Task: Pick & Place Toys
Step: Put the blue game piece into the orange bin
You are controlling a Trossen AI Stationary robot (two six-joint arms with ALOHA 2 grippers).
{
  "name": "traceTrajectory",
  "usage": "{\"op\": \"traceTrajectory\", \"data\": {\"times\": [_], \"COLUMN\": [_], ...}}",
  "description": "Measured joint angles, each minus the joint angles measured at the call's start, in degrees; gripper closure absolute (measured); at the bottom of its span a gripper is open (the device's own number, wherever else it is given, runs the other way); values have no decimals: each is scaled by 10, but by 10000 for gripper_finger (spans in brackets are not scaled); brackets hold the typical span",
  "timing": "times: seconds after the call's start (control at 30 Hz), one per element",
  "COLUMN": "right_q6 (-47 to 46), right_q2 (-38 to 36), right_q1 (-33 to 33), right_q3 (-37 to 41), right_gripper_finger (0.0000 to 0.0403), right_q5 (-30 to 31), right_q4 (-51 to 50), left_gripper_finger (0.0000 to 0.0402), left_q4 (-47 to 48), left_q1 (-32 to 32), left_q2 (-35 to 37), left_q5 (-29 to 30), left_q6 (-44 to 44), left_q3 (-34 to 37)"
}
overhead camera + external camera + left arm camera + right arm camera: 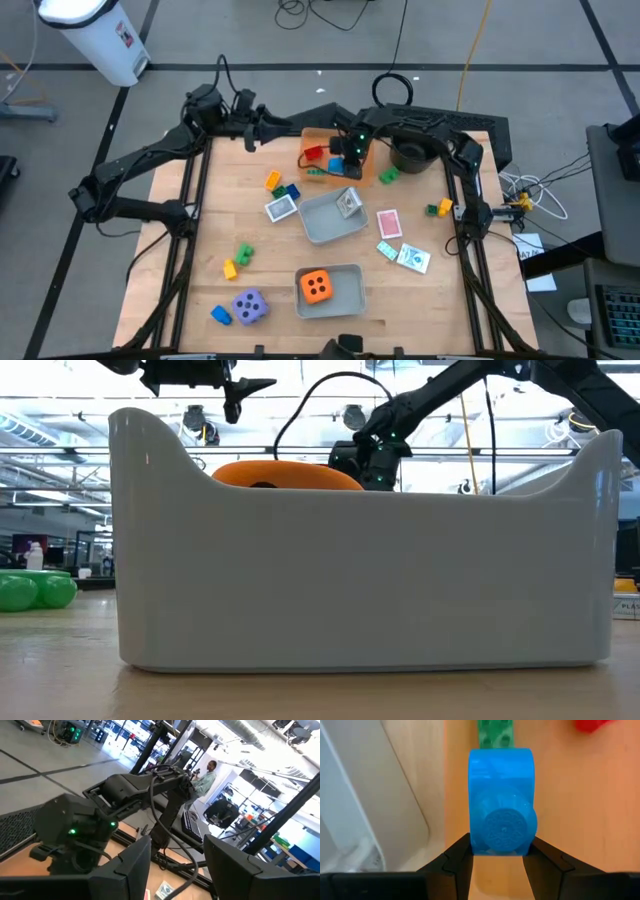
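My right gripper (pixel 497 852) is over the orange tray (pixel 365 172) at the table's far middle, shut on a blue brick (pixel 501 805). On the tray beyond it lie a green brick (pixel 495 734) and a red brick (pixel 590 724). My left gripper (pixel 177 865) hangs high over the far left of the table (pixel 250 130), pointing level, open, with nothing between its fingers. An orange die (pixel 318 286) sits in a grey tray (pixel 345 300) near the front edge. A purple die (pixel 249 305) rests on the wood to that tray's left. My right gripper pinches the blue brick between its two fingers, on two opposite side faces at its near end (pixel 476 847). The fingers slant steeply down from above. The brick sticks out beyond the fingertips, over the orange tray (pixel 580 795). Whether it touches the tray I cannot tell.
A second grey tray (pixel 322 228) with a card (pixel 348 200) lies mid-table, just in front of the orange tray. A black pot (pixel 410 155) stands to the orange tray's right. Loose bricks (pixel 244 254) (pixel 272 181) (pixel 438 208) and cards (pixel 281 208) (pixel 389 222) (pixel 413 258) dot the wood.
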State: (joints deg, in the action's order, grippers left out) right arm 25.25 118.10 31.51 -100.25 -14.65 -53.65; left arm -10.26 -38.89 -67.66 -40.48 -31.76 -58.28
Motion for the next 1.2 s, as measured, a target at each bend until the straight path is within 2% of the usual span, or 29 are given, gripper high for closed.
{"op": "traceTrajectory", "data": {"times": [0.23, 0.63, 0.97, 1.2], "right_q6": [10, 22, 39, 40], "right_q2": [0, 0, 0, 0], "right_q1": [-9, -9, -9, -9], "right_q3": [28, 29, 29, 29], "right_gripper_finger": [262, 261, 233, 230], "right_q5": [13, 11, 9, 9], "right_q4": [3, 7, 6, 12], "left_gripper_finger": [215, 215, 215, 215], "left_q4": [20, 25, 32, 32], "left_q1": [0, 16, 30, 30], "left_q2": [0, 0, 0, 0], "left_q5": [0, 1, 30, 31], "left_q6": [0, 6, 13, 13], "left_q3": [0, 0, 0, 0]}}
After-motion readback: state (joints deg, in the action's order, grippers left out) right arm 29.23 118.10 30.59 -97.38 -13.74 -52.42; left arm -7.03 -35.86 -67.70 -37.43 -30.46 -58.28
